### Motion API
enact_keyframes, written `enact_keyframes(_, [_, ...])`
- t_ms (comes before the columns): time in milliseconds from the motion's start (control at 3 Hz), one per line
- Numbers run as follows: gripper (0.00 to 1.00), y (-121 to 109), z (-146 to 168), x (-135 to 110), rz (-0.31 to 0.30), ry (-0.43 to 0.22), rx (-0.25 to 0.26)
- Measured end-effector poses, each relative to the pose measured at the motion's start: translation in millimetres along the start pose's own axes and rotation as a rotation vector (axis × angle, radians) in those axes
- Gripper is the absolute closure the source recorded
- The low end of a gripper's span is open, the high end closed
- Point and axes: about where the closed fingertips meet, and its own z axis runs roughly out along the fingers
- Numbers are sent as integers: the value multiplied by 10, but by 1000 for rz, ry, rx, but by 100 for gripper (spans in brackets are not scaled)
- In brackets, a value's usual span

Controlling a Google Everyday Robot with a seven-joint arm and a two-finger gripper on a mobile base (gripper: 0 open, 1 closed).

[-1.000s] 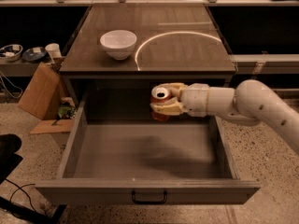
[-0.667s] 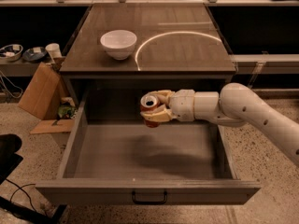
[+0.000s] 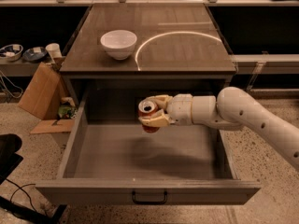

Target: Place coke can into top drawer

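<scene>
Gripper (image 3: 153,116), clamped around the roughly upright coke can (image 3: 148,108), holds it in the air above the middle of the open top drawer (image 3: 149,189), probably so that lowering and letting go lands it inside, away from the walls.

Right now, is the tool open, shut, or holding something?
Tool: closed on the can, holding it in the air over the open drawer.

From high in front, fairly near, we look down on the table (image 3: 187,55) and open top drawer (image 3: 149,192), the hand (image 3: 147,111) clasping the coke can (image 3: 148,107) above it.
</scene>
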Motion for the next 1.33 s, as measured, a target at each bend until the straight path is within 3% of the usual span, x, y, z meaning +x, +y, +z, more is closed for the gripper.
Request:
enact_keyframes(667, [100,582,64,361,40,69,-90])
enact_keyframes(1000, [82,625,81,379,43,72,-98])
enact_keyframes(1333, [51,625,81,379,43,72,-99])
